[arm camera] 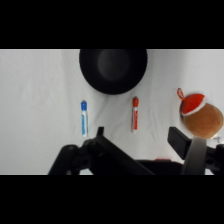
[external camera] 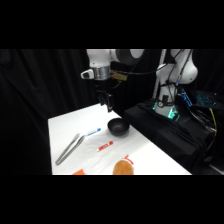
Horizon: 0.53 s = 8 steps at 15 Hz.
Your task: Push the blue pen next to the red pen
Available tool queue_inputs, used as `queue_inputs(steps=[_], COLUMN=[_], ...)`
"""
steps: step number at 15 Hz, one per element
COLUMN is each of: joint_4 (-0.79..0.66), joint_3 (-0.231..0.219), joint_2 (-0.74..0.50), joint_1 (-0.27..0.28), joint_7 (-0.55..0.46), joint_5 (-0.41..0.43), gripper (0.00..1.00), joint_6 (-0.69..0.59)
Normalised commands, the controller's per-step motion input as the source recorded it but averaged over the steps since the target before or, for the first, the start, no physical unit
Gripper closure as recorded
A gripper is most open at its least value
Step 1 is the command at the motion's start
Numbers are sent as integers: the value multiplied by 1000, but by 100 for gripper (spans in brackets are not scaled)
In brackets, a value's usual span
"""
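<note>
From the side, my gripper (external camera: 107, 103) hangs above the table at twelve o'clock of the black round bowl (external camera: 118, 127), touching nothing (whether it gapes I cannot tell); at the wrist, the short blue-capped pen (arm camera: 84, 118) lies well apart at nine o'clock of the short red pen (arm camera: 134, 114); pushing remains undone.

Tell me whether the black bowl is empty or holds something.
Empty: the round black bowl shows only its bare dark inside in the wrist view, and both pens lie outside it.
</note>
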Motion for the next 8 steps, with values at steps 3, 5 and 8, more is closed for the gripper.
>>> queue_inputs(steps=[3, 5, 8], joint_4=[44, 163, 250], joint_3=[5, -46, -82], joint_2=[30, 110, 179], joint_1=[-36, -88, -129], joint_7=[-31, -162, -313], joint_5=[-20, -44, -54], gripper=[0, 0, 0], joint_6=[25, 30, 44])
